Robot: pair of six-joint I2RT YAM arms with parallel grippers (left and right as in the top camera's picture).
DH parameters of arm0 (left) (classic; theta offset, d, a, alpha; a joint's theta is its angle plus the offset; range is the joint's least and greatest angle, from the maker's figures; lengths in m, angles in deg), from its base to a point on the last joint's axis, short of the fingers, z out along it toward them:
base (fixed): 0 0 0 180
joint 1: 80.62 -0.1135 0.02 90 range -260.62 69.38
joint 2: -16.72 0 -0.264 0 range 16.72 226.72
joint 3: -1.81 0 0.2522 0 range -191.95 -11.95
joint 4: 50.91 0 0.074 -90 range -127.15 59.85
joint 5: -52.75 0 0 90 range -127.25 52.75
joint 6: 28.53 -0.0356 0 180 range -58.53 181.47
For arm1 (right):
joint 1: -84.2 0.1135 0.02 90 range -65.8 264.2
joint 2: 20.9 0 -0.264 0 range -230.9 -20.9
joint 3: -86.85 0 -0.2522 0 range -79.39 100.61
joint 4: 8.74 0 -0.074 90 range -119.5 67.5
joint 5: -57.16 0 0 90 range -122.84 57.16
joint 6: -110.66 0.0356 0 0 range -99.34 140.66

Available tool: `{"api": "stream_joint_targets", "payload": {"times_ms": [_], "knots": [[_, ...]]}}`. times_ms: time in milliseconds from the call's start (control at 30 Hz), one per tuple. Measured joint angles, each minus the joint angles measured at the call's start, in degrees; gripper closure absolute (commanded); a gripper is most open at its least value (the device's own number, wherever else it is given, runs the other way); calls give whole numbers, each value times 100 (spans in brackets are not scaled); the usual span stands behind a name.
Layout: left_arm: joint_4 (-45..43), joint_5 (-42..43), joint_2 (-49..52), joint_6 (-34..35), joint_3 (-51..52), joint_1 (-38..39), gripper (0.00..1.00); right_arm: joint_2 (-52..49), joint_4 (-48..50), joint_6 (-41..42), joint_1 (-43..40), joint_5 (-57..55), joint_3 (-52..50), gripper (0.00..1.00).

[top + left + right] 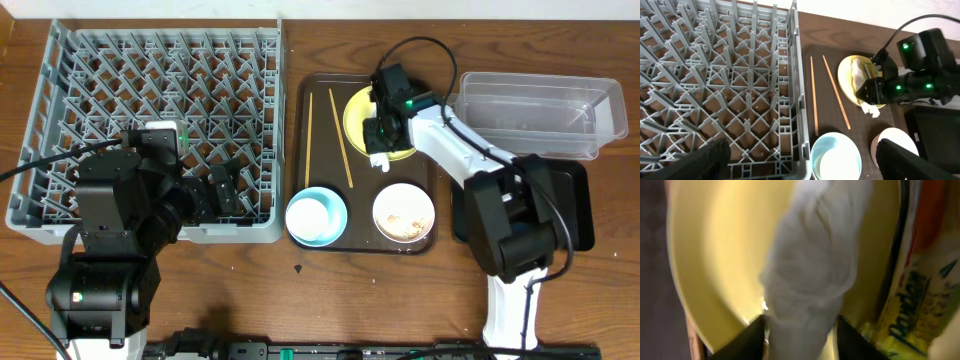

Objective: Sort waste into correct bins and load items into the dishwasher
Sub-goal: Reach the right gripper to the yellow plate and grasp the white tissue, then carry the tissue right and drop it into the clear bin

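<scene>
Overhead, a dark wood-grain table [250, 300] fills the scene, with a small dark fleck [298, 268] on the bare boards near its front edge. A large grey dish rack [150, 110] stands empty at the left. Just beside it lies a dark brown serving tray [325, 110]. The tray carries a yellow plate [356, 120], two wooden chopsticks [308, 135] lying apart, and a light blue bowl [337, 222] with a small white cup [312, 212] sitting inside it. A white bowl [404, 213] on the same tray holds beige food scraps [408, 222].

The right pincer [379, 148] hangs over the yellow plate, its two fingers [747, 337] closing around a crumpled white tissue [810, 270]. A green-and-orange snack wrapper [920, 280] lies just beside the tissue at the plate's rim.

The left pincer [226, 188] sits over the near edge of the rack, fingers spread wide and holding nothing.

At the far right, a clear plastic tub [540, 112] rests on the table. A shallow black tray [578, 205] sits near it, partly hidden under the right arm.
</scene>
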Motion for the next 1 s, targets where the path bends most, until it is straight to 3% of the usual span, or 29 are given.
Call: {"api": "stream_joint_targets", "payload": {"times_ms": [133, 367, 567, 733, 933, 1000], "knots": [[0, 0, 0, 0, 0, 0, 6, 9, -116, 229, 0, -20, 15, 99], [0, 0, 0, 0, 0, 0, 6, 1010, -479, 573, -173, 83, 39, 99], [0, 0, 0, -2, 0, 0, 6, 2518, -1086, 1517, -1084, -232, 361, 99], [0, 0, 0, -2, 0, 0, 6, 2658, -1545, 2306, -1961, -662, 372, 94], [2, 0, 0, 0, 0, 0, 6, 2105, -1165, 3084, -2531, -866, 136, 97], [0, 0, 0, -2, 0, 0, 6, 1851, -1034, 3244, -2647, -874, 127, 76]]}}
